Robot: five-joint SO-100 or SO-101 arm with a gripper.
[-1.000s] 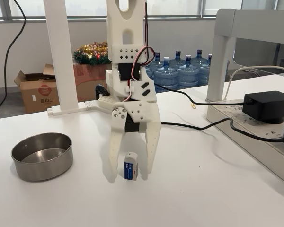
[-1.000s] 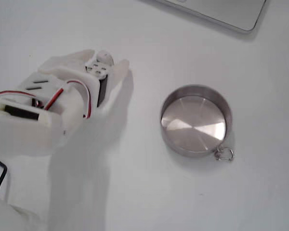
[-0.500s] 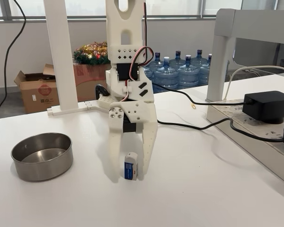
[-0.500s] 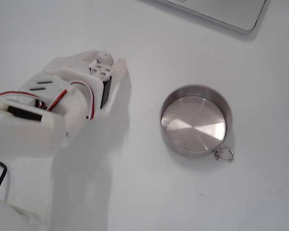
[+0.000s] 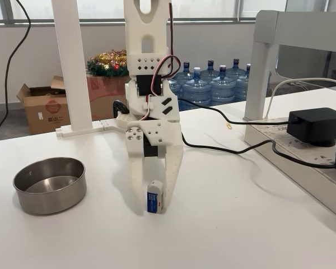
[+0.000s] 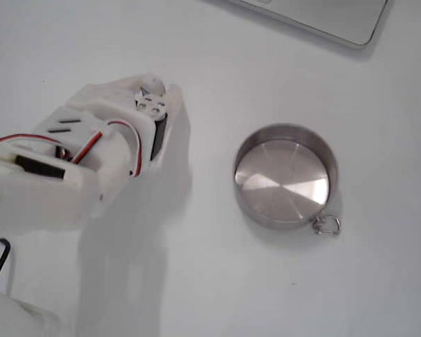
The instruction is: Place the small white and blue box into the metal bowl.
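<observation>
— what's in the metal bowl (image 5: 49,184)?

— nothing i can see; shiny steel, round, straight-sided.

— and the small white and blue box (image 5: 154,202)?

— standing on the white desk (image 5: 241,224), well right of the bowl. my jaws are closing on it from both sides.

From my station I can make out very little print. The cardboard box (image 5: 43,106) on the floor, left of the white arm, carries a round red emblem with red characters beneath it, too small for me to read. The small white and blue box (image 5: 154,200) has a blue printed face with white marks I cannot decipher. I find nothing legible elsewhere.
</observation>
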